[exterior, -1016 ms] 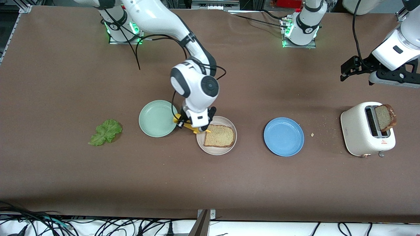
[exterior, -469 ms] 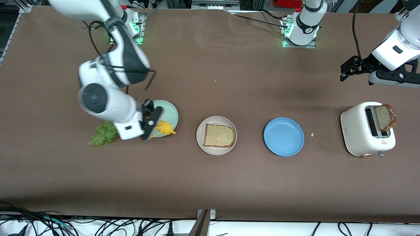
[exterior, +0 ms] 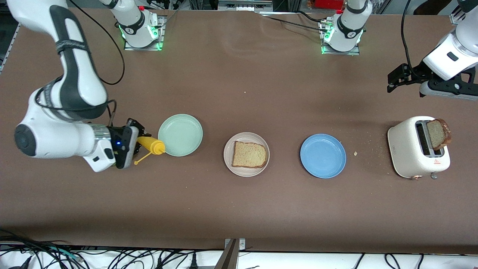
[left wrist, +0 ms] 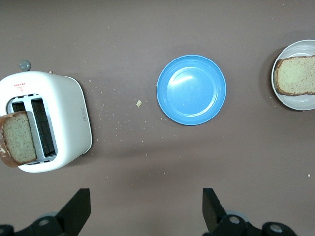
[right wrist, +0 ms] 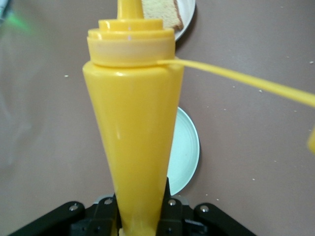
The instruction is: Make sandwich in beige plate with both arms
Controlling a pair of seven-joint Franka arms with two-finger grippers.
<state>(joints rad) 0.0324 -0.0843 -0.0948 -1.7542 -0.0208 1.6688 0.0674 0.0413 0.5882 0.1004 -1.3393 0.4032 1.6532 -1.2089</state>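
Front view: right end effector [exterior: 140, 144] grasps a yellow sauce bottle [exterior: 151, 145] sideways, nozzle toward the mint-green plate at its three o'clock. The beige plate sits mid-worktop, bearing one bread slice [exterior: 249, 154], probably awaiting sauce. Left end effector [exterior: 396, 79] waits released at the toaster's [exterior: 412, 149] twelve o'clock.

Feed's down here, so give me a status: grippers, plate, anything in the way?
Right gripper shut on mustard bottle, beside mint-green plate. Left gripper open, waiting above toaster. Beige plate: one bread slice, unobstructed.

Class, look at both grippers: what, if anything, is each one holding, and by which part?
The right gripper holds a yellow squeeze bottle by its wide base end, nozzle pointing toward the mint-green plate. The left gripper holds nothing, jaws open.
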